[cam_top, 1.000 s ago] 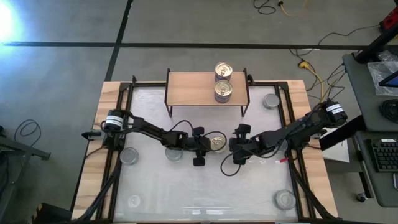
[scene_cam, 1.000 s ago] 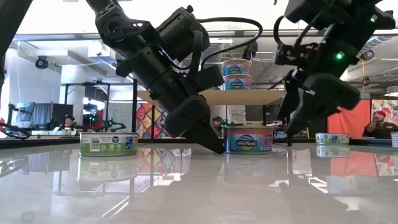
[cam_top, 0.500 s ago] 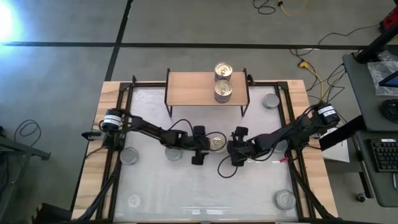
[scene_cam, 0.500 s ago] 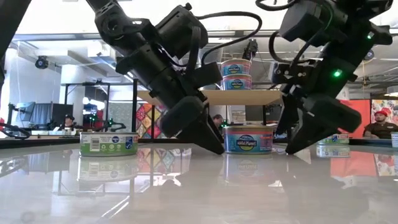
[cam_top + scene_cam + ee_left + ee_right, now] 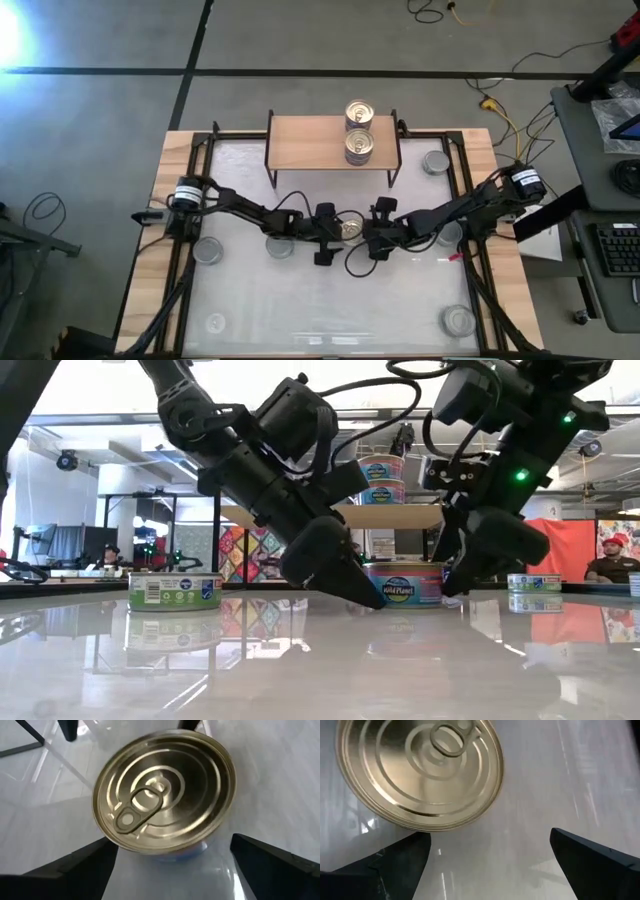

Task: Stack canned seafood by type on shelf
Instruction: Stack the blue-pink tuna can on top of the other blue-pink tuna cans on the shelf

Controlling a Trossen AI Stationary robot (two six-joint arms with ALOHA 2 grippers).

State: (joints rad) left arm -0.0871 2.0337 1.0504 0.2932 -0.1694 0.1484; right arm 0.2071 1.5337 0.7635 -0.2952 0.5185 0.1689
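both arms have closed in on the middle of the bench since the earlier frames: the right gripper (image 5: 372,232) has slid leftward toward the gold-topped can (image 5: 347,228), and the left gripper (image 5: 328,233) has edged right, so the two now flank that can at the centre of the high view. each wrist view shows its gripper's fingers spread wide with the can's pull-ring top between or just ahead of them, so both grippers are open and neither holds anything. in the low view the can (image 5: 405,583) stands flat on the bench (image 5: 330,300), between the two dark fingertips.

the shelf (image 5: 310,145) sits at the upper middle of the high view and already carries two gold-topped cans (image 5: 359,130) just right of its centre; the low view shows them as one stack. silver-topped cans remain loose: one at the upper right (image 5: 436,161), one at the lower right (image 5: 458,321), two at the left (image 5: 208,250), and another near the lower left. judged from this, the task is in its early part, with the silver stack not yet begun.
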